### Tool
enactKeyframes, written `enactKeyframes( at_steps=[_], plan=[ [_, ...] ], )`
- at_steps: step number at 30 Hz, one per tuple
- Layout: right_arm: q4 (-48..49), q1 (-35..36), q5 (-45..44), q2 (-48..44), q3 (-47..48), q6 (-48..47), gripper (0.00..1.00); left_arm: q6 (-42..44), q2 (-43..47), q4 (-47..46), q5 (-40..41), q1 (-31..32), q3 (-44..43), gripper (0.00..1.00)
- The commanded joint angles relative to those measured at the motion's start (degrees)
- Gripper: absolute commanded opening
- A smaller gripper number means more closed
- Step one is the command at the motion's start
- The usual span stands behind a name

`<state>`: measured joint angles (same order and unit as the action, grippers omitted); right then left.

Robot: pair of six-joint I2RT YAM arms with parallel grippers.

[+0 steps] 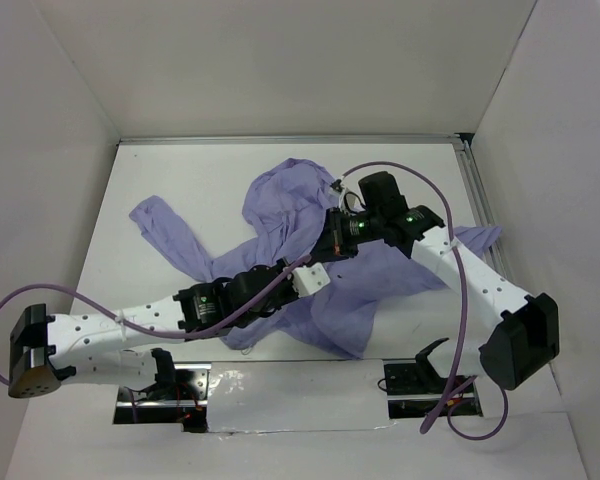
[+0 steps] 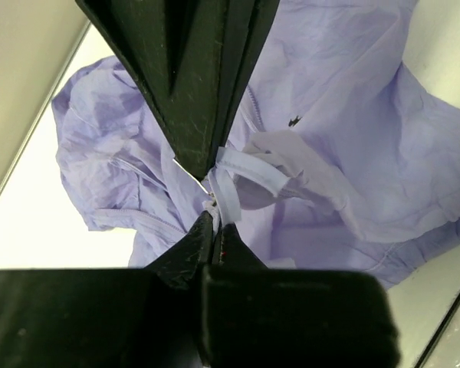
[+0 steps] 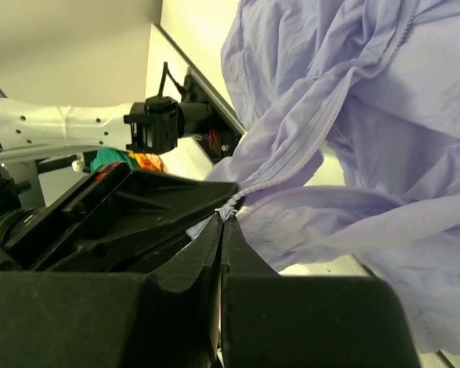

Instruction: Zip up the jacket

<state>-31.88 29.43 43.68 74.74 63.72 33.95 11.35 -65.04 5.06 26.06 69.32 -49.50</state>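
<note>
The lavender jacket (image 1: 280,205) lies wrinkled on the white table, one sleeve spread far left and one at the right. My left gripper (image 1: 315,275) and right gripper (image 1: 332,240) meet tip to tip over its middle. In the left wrist view the left gripper (image 2: 215,220) is shut on a pale zipper edge of the jacket (image 2: 353,115), with the right gripper's black fingers (image 2: 207,107) pressing in from above. In the right wrist view the right gripper (image 3: 226,215) is shut on a bunched point of the jacket (image 3: 353,115) at its zipper line, lifting the fabric.
White walls enclose the table on three sides. A metal rail (image 1: 477,190) runs along the right edge. Silver tape (image 1: 280,385) and two black mounts sit at the near edge between the arm bases. Purple cables loop off both arms.
</note>
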Motion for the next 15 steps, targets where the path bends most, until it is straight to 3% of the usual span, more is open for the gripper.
enactKeyframes(
  at_steps=[1, 8, 15],
  plan=[
    [0.33, -0.69, -3.42, 0.76, 4.47, -1.43, 0.00, 1.30, 2.98, -4.45, -1.89, 1.08, -0.69, 0.00],
    [4.01, -0.52, -10.53, 0.23, 2.37, -9.33, 0.00, 3.32, 6.41, -7.87, -4.88, 1.52, 1.68, 0.00],
    [12.71, 3.08, -7.04, -0.21, -3.34, -19.09, 0.00, 5.52, 11.15, -9.45, -13.13, 1.52, 2.39, 0.00]
  ],
)
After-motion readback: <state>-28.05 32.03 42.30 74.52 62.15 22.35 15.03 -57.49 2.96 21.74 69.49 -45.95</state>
